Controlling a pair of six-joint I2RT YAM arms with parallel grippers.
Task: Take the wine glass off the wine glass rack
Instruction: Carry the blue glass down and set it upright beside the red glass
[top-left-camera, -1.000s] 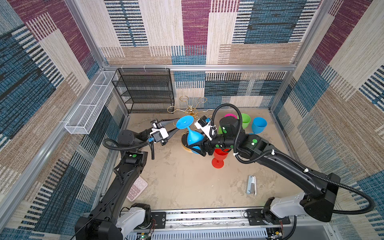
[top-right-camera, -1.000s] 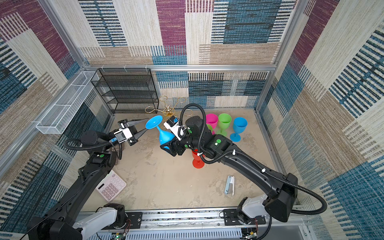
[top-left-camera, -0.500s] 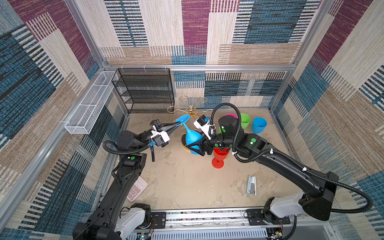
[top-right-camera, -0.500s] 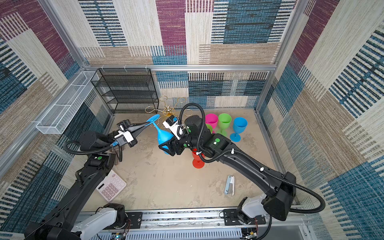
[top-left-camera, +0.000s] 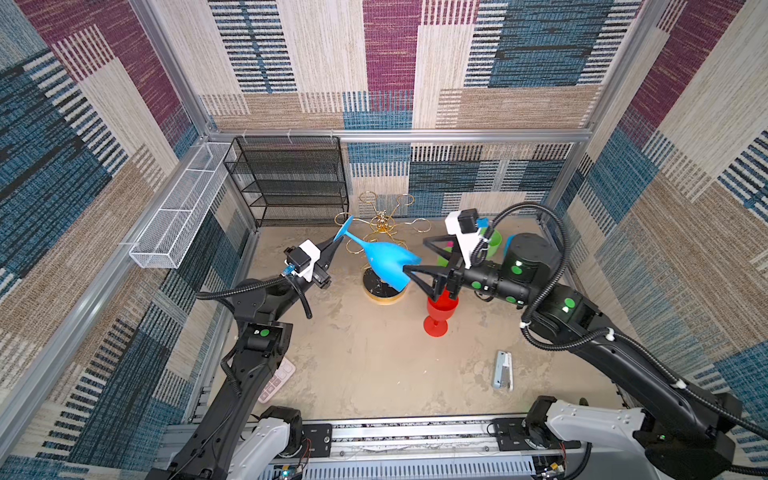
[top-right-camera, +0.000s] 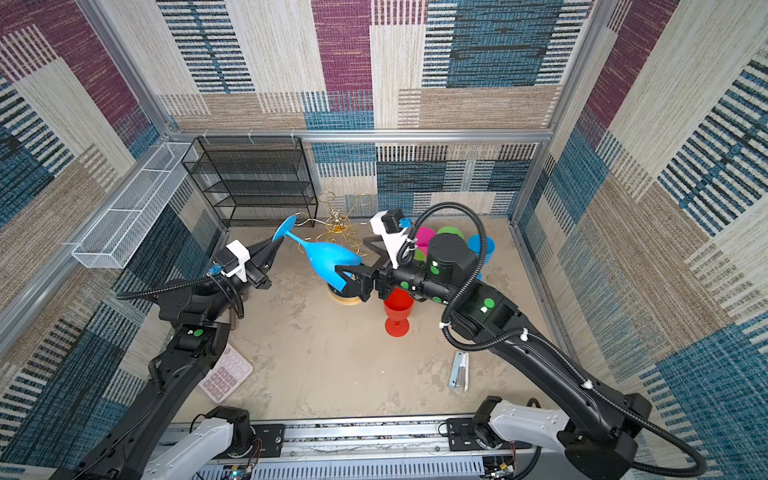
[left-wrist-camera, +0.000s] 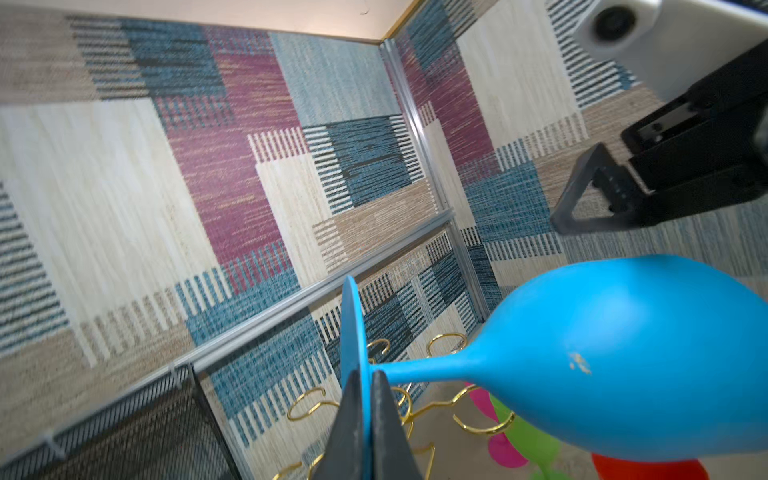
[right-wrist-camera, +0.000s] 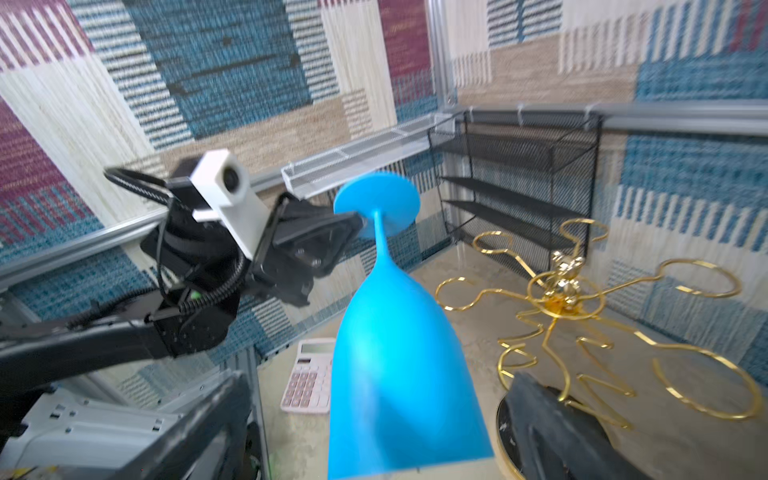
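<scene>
- At the glass's foot, your left gripper is pinched tight on the thin flat disc of the blue wine glass. That is the only hold.
- Your right gripper stands wide, jaws either side of the bowl's mouth, one finger visibly clear.
- The glass hangs free of the rings, steeply tilted. Its foot points to 10 o'clock and its mouth to 4, above the base of the wine glass rack.
- Likely risk: the long bowl levers on that edge pinch. The smooth matte surface could pivot or slip, dropping onto the springy gold wire or the hard marbled base.
- A swing toward 5 o'clock could topple the red glass, upright on the gritty worktop.
</scene>
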